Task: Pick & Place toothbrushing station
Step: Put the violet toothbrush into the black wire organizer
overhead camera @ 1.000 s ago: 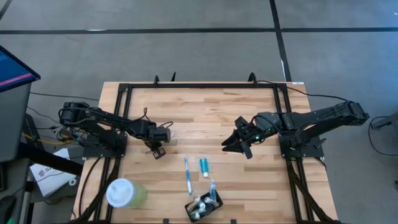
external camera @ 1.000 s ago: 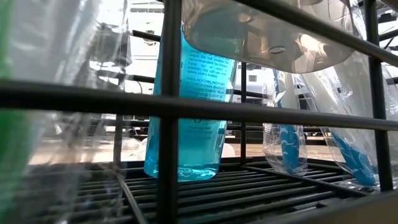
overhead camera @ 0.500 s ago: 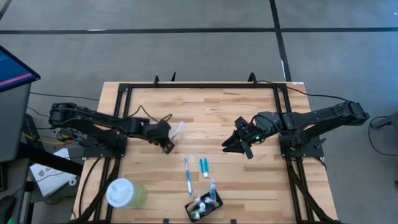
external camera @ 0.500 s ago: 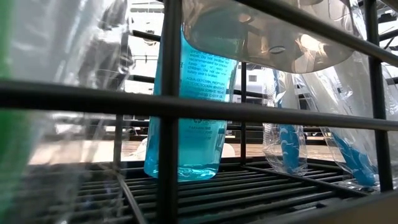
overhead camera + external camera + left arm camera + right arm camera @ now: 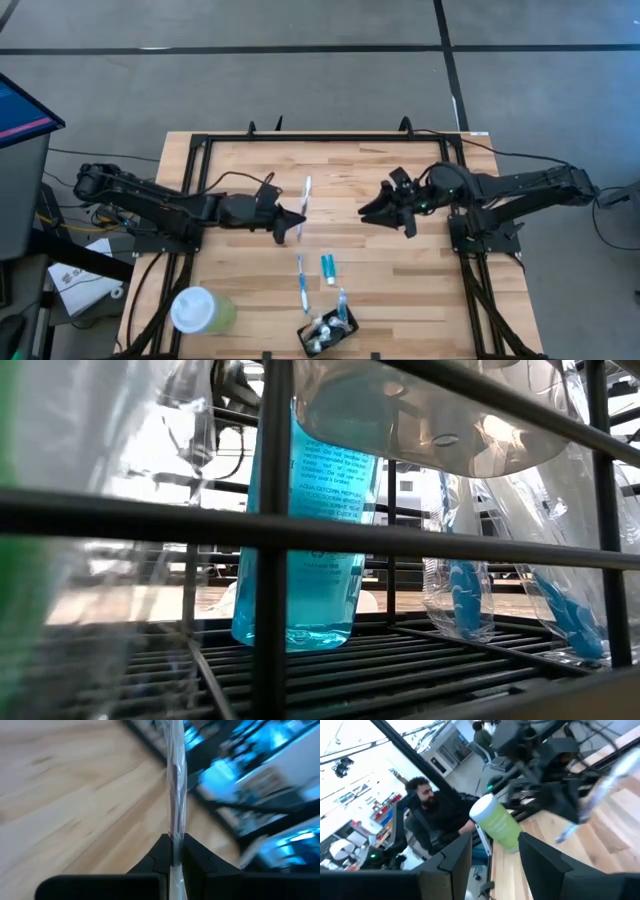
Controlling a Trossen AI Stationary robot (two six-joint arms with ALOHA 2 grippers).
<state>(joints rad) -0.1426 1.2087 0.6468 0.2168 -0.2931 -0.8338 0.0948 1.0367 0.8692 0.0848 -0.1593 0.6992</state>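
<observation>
Take the black holder (image 5: 328,334) at the near edge of your surface (image 5: 350,185) as the landmark. It holds wrapped brushes and a teal tube, and sits almost on the edge with little room behind it. Just beyond it lie a blue toothbrush (image 5: 300,283) and a small teal tube (image 5: 327,267), side by side and apart from each other. Beyond those, the middle of the surface is bare wood inside the black frame (image 5: 325,139), so you have open room there.

Your left hand (image 5: 296,221) is well beyond the holder and to its left, closed on a wrapped white toothbrush (image 5: 304,198) that points away from the holder toward the far rail. In the left wrist view the fingers (image 5: 159,851) pinch the clear wrapper (image 5: 175,780) tightly. Your right hand (image 5: 378,211) hangs beyond the holder to its right, fingers (image 5: 455,854) parted and holding nothing.

A pale green cup (image 5: 200,310) with a white lid stands left of the holder, near the surface's left edge.

In the low view a blue bottle (image 5: 305,530) carries small dark print, too fine to read.

Since a second ago, the left hand has swung in from the left side to the middle, bringing the wrapped brush with it, and the right hand has shifted slightly toward the far rail.
</observation>
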